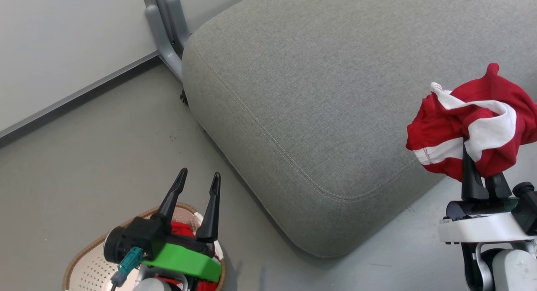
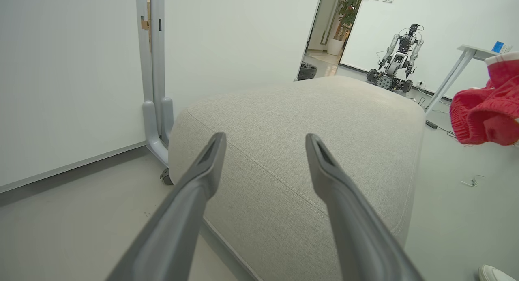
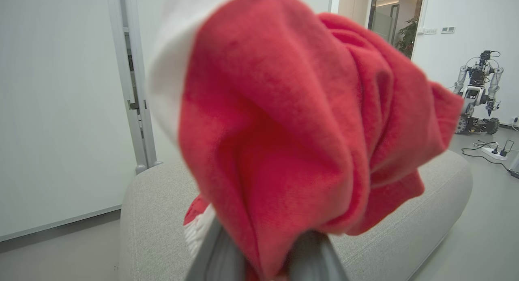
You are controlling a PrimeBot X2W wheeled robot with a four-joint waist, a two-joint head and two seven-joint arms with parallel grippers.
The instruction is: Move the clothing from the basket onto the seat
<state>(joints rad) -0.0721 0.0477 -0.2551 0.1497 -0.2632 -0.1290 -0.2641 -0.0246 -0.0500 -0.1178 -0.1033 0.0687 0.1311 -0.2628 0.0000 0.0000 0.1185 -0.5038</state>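
**Red bundle aloft beside seat**

Pinching clothing [image 1: 470,114], red with white bands, in right gripper [image 1: 478,169] jaws. Held aloft by near right edge of seat [image 1: 314,93]. Holding left gripper [image 1: 200,173] jaws spread wide, empty, over basket [image 1: 84,251] on floor. More red fabric [image 1: 181,229] noted inside.

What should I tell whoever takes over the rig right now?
Left gripper: open, holding nothing, above the basket.
Right gripper: shut on a red garment, held up by the seat's near edge.
More red clothing lies in the basket.
Done: one garment lifted out.
Left: lay it on the seat, then fetch the rest.
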